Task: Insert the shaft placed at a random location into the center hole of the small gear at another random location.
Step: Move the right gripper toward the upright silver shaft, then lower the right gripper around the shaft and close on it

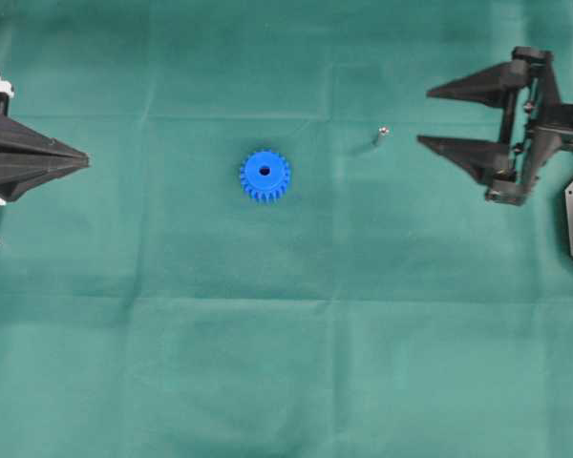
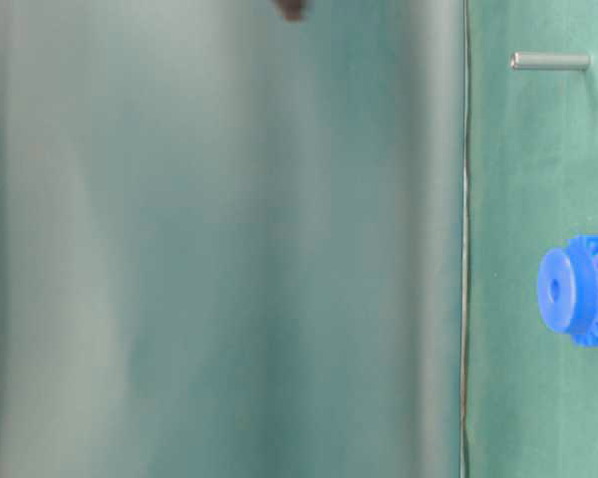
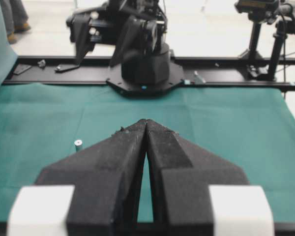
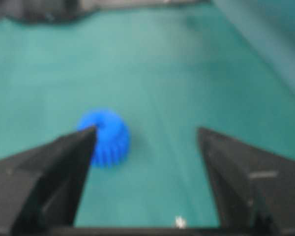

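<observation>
STEP: approach for pickup, nothing grasped | right gripper point(image 1: 422, 116) fingers spread wide, just right of shaft point(image 1: 380, 136) standing on green bench point(image 1: 286, 363) | small gear point(image 1: 265, 175) near centre, well left of shaft, center hole point(image 1: 265, 172) up | left gripper point(image 1: 84, 160) fingers closed, empty, far left | NEXT: likely lower, straddle pin, pinch precisely.

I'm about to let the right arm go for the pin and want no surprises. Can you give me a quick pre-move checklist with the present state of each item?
1. Right gripper open, holding nothing: ok.
2. Shaft free on the cloth, just beyond its fingertips: ok.
3. Small gear lying flat, center hole facing up, unblocked: ok.
4. Left gripper shut, parked at the left edge, away from the gear: ok.
5. Shaft standing or lying: standing.
</observation>
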Tool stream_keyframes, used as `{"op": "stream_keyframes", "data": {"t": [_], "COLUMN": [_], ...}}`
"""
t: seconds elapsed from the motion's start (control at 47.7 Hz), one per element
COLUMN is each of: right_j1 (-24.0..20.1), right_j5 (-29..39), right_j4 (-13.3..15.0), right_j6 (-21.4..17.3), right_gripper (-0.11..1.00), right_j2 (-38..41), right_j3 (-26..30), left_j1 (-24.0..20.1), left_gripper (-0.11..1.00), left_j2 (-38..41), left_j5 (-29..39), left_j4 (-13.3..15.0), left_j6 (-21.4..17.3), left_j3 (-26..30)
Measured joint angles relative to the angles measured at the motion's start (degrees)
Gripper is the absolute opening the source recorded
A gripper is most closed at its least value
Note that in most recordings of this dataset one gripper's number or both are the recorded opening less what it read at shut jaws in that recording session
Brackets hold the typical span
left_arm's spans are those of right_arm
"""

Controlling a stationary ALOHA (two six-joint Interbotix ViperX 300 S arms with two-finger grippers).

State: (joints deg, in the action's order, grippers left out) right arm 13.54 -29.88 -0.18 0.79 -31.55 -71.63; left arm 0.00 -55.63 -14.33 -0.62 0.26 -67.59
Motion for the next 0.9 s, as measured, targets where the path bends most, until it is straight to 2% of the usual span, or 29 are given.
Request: {"op": "stream_keyframes", "data": {"t": [0.063,0.335,0.649,0.901], "right_j1": [0.44,2.02,2.2,2.2], "right_j5": [-2.72,-13.01,-17.58,-18.72], "right_j4": [-0.09,-1.49,-3.96,-5.45], "right_j6": [0.0,0.0,0.0,0.0], "right_gripper": [0.8,0.81,0.81,0.8], "right_j2": [3.6,18.72,31.73,36.04], "right_j3": [-0.62,-0.88,2.02,3.25], "left_j1": [0.0,0.0,0.0,0.0], "left_gripper": [0.0,0.0,0.0,0.0], "left_j2": [0.0,-0.09,0.0,0.0], "left_j5": [0.18,0.35,1.32,2.02], "left_j4": [0.0,0.0,0.0,-0.09], "left_j6": [0.0,0.0,-0.09,0.0], "left_j3": [0.0,0.0,0.0,0.0]}}
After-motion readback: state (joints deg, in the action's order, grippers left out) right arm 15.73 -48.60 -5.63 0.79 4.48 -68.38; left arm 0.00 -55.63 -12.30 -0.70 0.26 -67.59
